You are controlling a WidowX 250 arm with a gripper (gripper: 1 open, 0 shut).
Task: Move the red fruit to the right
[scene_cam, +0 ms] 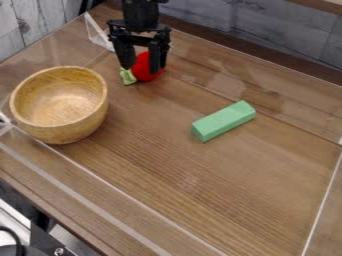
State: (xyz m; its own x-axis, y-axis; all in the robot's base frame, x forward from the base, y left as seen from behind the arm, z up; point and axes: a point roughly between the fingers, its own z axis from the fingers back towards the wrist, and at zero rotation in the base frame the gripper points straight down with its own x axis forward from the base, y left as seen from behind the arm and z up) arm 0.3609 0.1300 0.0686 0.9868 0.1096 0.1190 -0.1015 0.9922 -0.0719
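Note:
The red fruit (pixel 146 66) is small, round and matte with a green leafy cap (pixel 127 76) at its left end. It lies on the wooden table near the back, right of the wooden bowl. My black gripper (pixel 142 62) has come down from above and straddles the fruit, one finger (pixel 120 55) on its left and the other on its right. The jaws stand apart around the fruit; I cannot tell whether they touch it.
A wooden bowl (pixel 59 103) stands at the left. A green rectangular block (pixel 223 120) lies at the centre right. A low clear wall (pixel 160 215) runs around the table's edges.

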